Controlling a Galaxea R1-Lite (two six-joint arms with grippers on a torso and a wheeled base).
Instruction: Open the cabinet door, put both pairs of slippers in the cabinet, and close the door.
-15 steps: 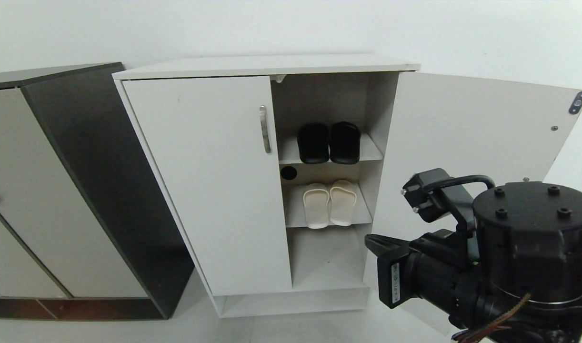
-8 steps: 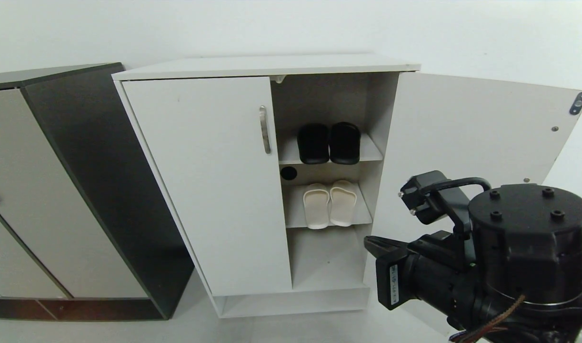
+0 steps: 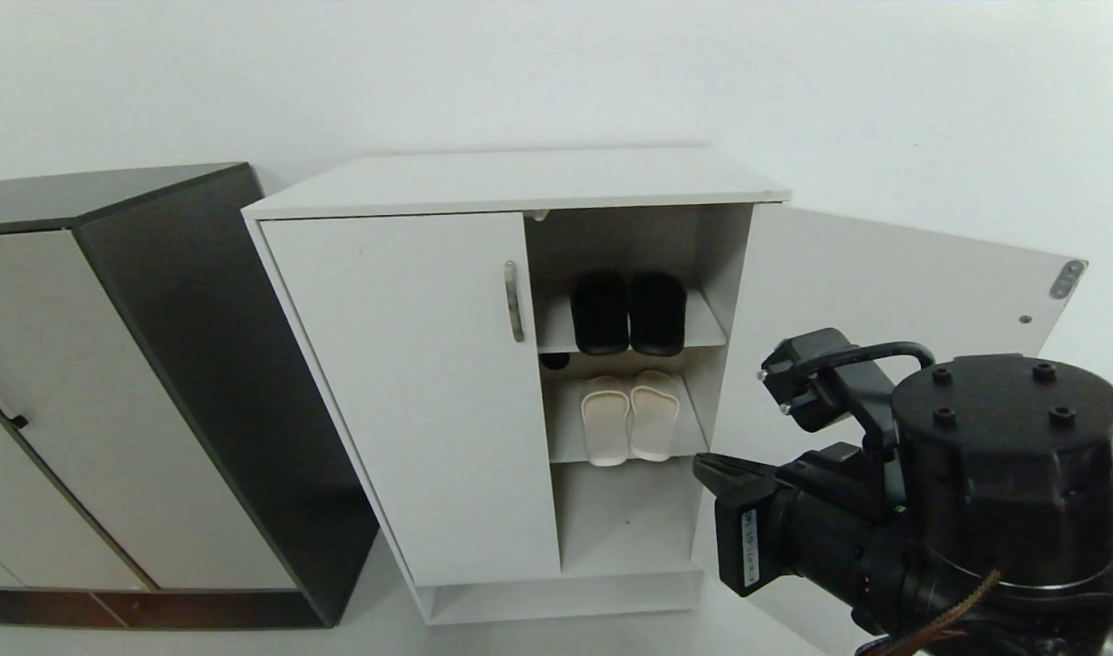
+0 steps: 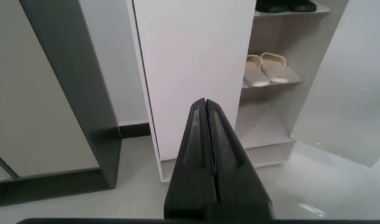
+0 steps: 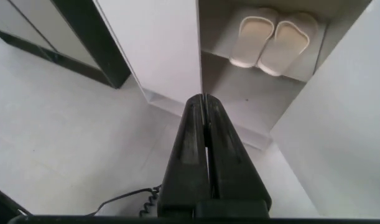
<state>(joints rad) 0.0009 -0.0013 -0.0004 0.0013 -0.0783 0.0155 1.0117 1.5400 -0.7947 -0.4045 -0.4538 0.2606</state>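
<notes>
The white cabinet stands with its right door swung wide open and its left door closed. A black pair of slippers sits on the upper shelf. A cream pair sits on the shelf below. My right gripper hangs shut and empty in front of the open door, low and to the right of the opening. The right wrist view has its tips aimed at the floor below the cream slippers. My left gripper is shut and empty, facing the closed door from farther back.
A dark grey cabinet with pale doors stands a gap away from the white cabinet's left side. The bottom compartment holds nothing. Bare light floor lies in front. A coiled cable trails under my right arm.
The whole head picture has shifted downward, so the camera moved. The slippers and doors stay as they were. My right arm keeps about the same place.
</notes>
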